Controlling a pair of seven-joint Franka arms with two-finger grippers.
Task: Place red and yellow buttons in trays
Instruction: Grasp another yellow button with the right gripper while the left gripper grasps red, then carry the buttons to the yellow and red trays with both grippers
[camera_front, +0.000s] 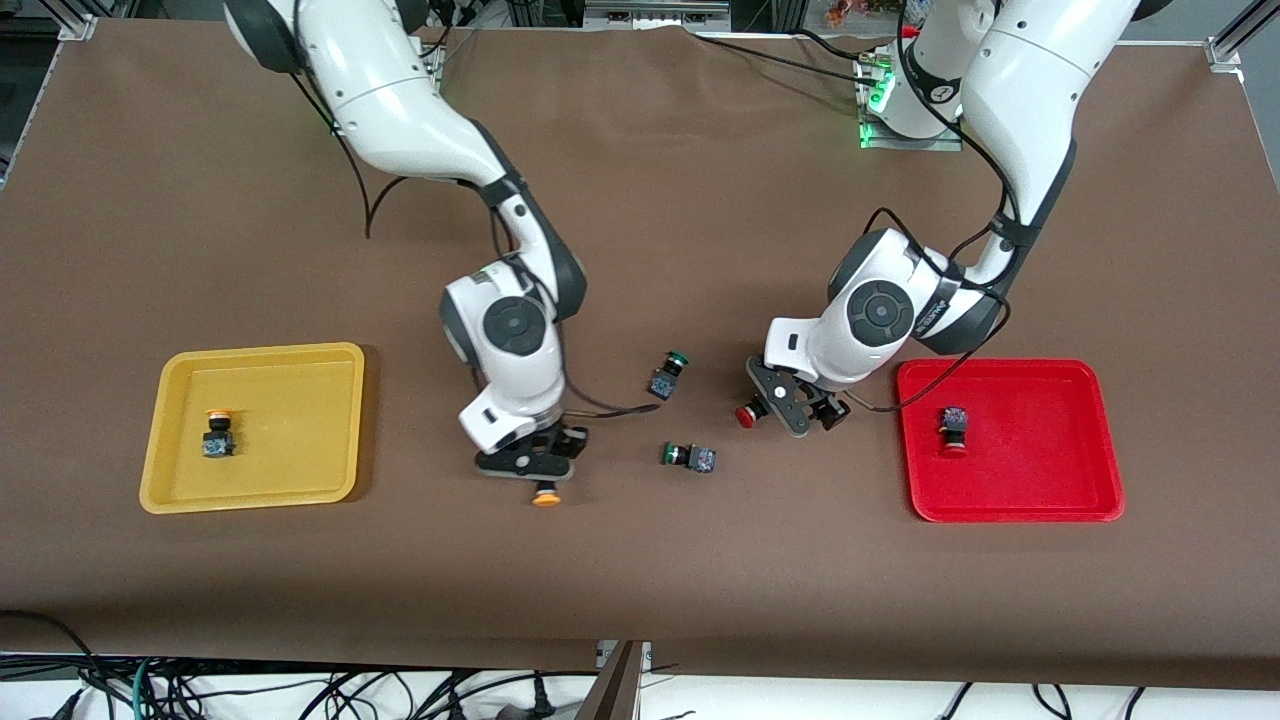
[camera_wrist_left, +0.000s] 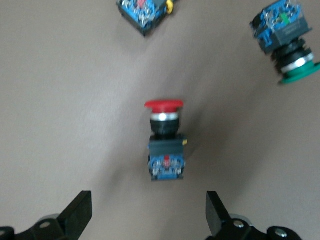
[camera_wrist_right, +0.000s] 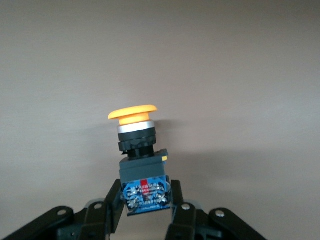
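Covering the table: brown mat (camera_front: 640, 560), cables hanging below the edge nearest the front camera. Right gripper (camera_wrist_right: 148, 212) clamped on yellow-capped button (camera_wrist_right: 140, 160). Left gripper (camera_wrist_left: 150, 220) spread wide around red-capped button (camera_wrist_left: 165, 142), lying on mat. Yellow tray (camera_front: 300, 380), red tray (camera_front: 1010, 385), one matching button each. Two green-capped buttons (camera_front: 668, 374) between grippers.

The right gripper (camera_front: 540, 478) is held low at lower centre, fingers clamped; the left gripper (camera_front: 790, 405) is held spread wide, right of centre.
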